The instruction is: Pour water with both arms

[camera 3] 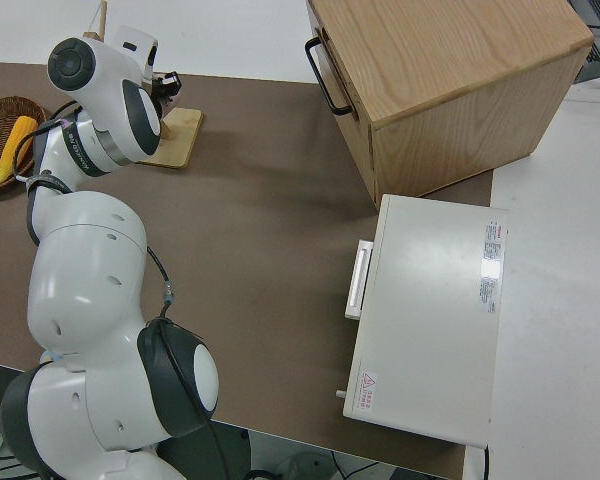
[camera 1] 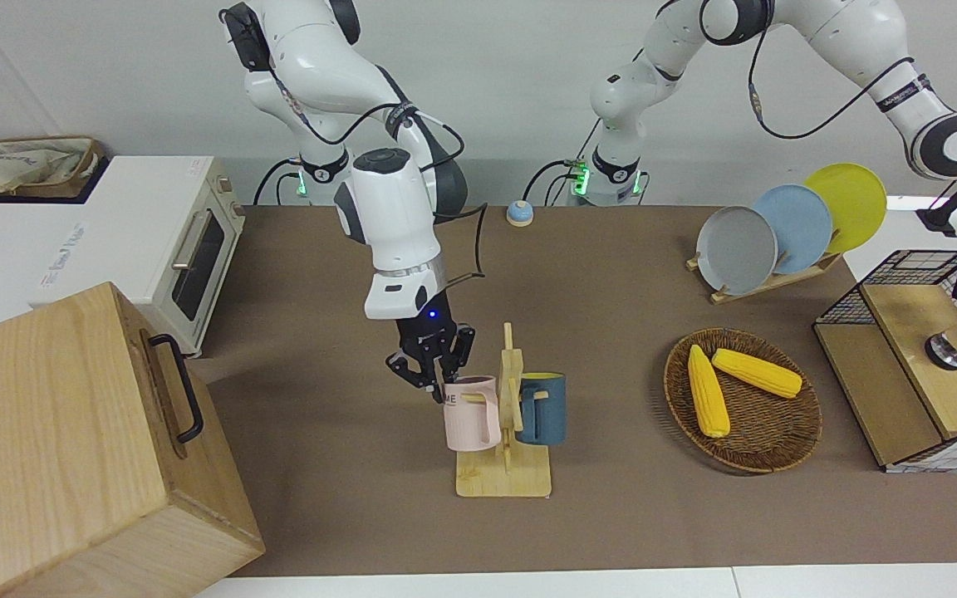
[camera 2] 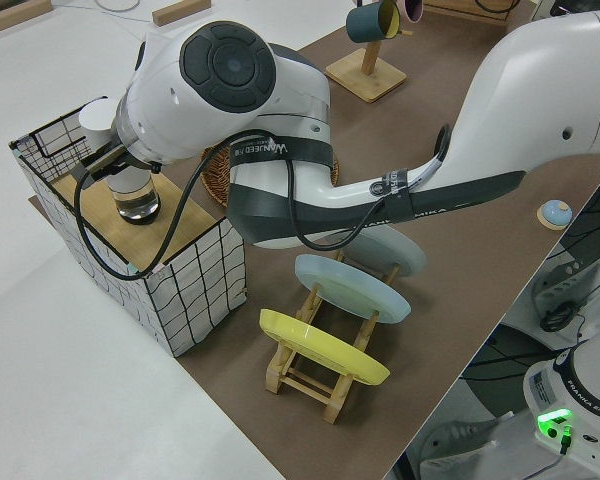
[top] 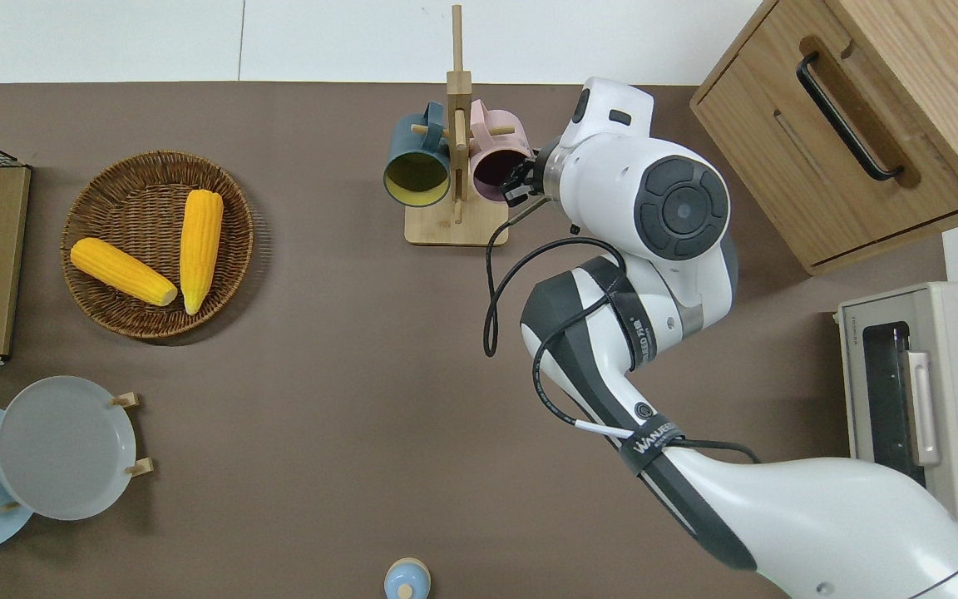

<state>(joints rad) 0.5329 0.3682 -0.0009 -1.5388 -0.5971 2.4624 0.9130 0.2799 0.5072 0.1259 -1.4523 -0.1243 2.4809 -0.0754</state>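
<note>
Fingers of my right gripper [camera 1: 435, 375] are drawn close together and are still closing on the rim of the pink mug [camera 1: 470, 415], on the side nearer to me. That mug hangs on a wooden rack [camera 1: 503, 477] in the middle of the table [camera 1: 345, 515], toward its edge farthest from me. A blue mug [camera 1: 543, 409] hangs on the rack's opposite peg, toward my left arm's end. My right arm [top: 678, 208] reaches across the table to the rack, its wrist bent down over the pink mug's mouth.

My left arm [camera 2: 540, 100] stretches out to the wire crate [camera 2: 195, 280] at its end of the table. My left gripper [camera 2: 108, 165] hangs above the crate's wooden top, just above and beside a white container with a clear lower part that stands there. I cannot tell how that gripper is set, or whether it has hold of anything.

A wicker basket [camera 1: 744, 457] with 2 corn cobs [camera 1: 707, 390] lies between rack and crate. 3 plates [camera 1: 736, 249] stand on edge in a holder nearer to me than the basket. At my right arm's end sit an oven [camera 1: 188, 241] and, farther from me, a wooden box [camera 1: 71, 440]. A small bell [camera 1: 518, 213] stands near my bases.
</note>
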